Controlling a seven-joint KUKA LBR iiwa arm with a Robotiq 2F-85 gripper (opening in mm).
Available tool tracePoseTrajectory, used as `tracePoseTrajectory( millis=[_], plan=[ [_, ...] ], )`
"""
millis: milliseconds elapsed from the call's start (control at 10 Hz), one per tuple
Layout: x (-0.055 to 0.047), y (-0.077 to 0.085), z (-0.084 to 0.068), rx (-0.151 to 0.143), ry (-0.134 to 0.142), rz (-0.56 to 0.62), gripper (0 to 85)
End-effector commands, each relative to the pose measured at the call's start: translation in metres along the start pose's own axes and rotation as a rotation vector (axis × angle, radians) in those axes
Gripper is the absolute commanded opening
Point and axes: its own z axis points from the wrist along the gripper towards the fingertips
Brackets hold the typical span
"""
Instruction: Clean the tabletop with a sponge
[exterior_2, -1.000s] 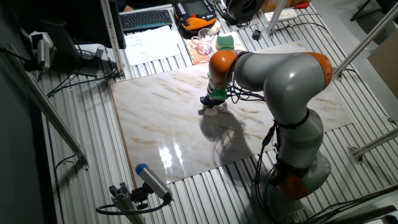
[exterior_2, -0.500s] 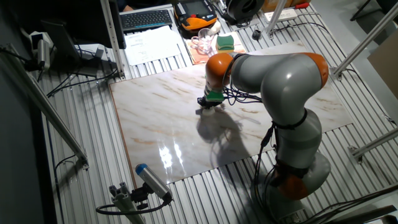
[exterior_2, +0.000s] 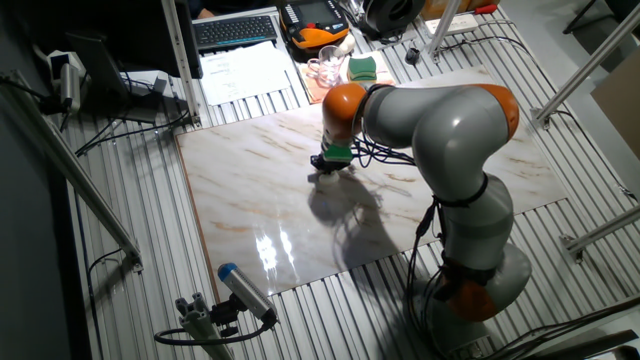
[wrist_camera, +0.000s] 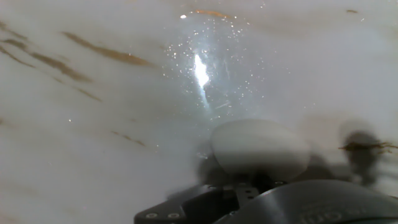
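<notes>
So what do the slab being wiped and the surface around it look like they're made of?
The tabletop looks like polished marble or a marble-look laminate: white-beige with brown veins, mirror-like glare. The surrounding surface looks like ribbed grey metal, duller, with parallel grooves.

high fixed view, hand view close on tabletop (wrist_camera: 93, 124)

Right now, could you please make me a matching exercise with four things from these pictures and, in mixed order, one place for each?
Things:
1. sponge
2. green-and-yellow sponge
3. keyboard
4. blue-tipped tool

Places:
A. on the ribbed metal, near the front edge of the tabletop
B. at the back, just beyond the papers' top edge
C. under the claw, on the marble
D. at the back, beside a glass mug

Pairs: 1-C, 2-D, 3-B, 4-A
</notes>
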Motion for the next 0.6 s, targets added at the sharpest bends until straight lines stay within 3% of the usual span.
tracePoseTrajectory(
  millis=[0, 500],
  plan=[
    [-0.0033, 0.0005, 0.0022, -0.001, -0.003, 0.002, 0.0],
    [-0.0051, 0.0017, 0.0043, 0.007, -0.012, 0.011, 0.0]
  ],
)
